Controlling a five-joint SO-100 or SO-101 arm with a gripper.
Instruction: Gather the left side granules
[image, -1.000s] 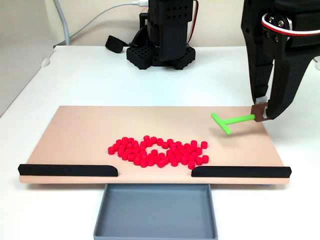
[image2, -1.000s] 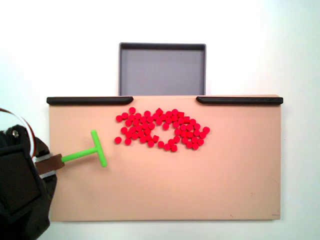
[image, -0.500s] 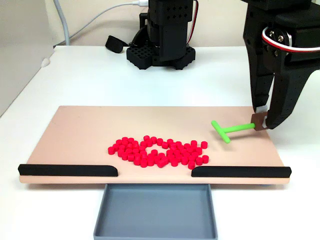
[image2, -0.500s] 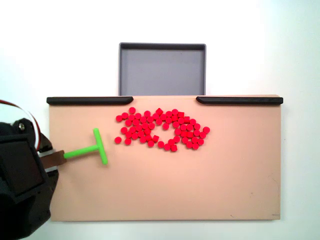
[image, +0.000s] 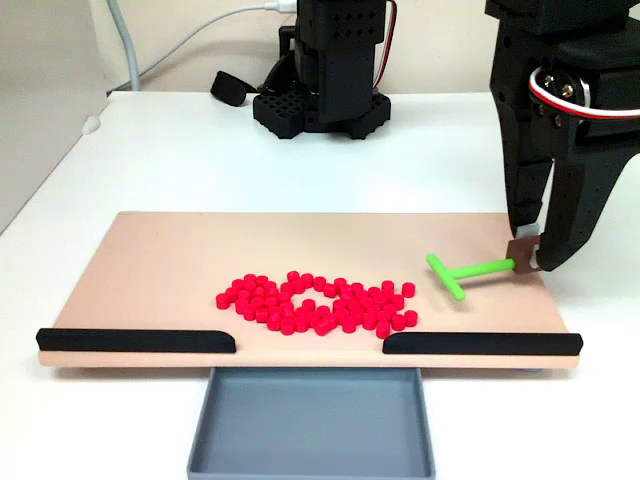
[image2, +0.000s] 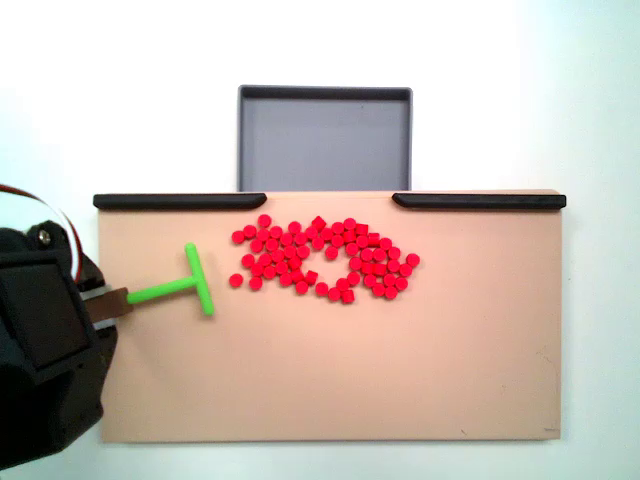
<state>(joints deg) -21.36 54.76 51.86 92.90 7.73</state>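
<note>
Currently my black two-finger claw pinches the green plastic T-shaped tool by its stem end. Tiny red cylindrical granules cluster mid-board on the beige flat board, white table beneath; grey tray at 12 o'clock in that fixed view.

I see a white table, evenly lit, beige wall behind, grey cable trailing at back left.

bright red granules, a green t-shaped tool, black strips, a peach board, a grey tray.
</note>
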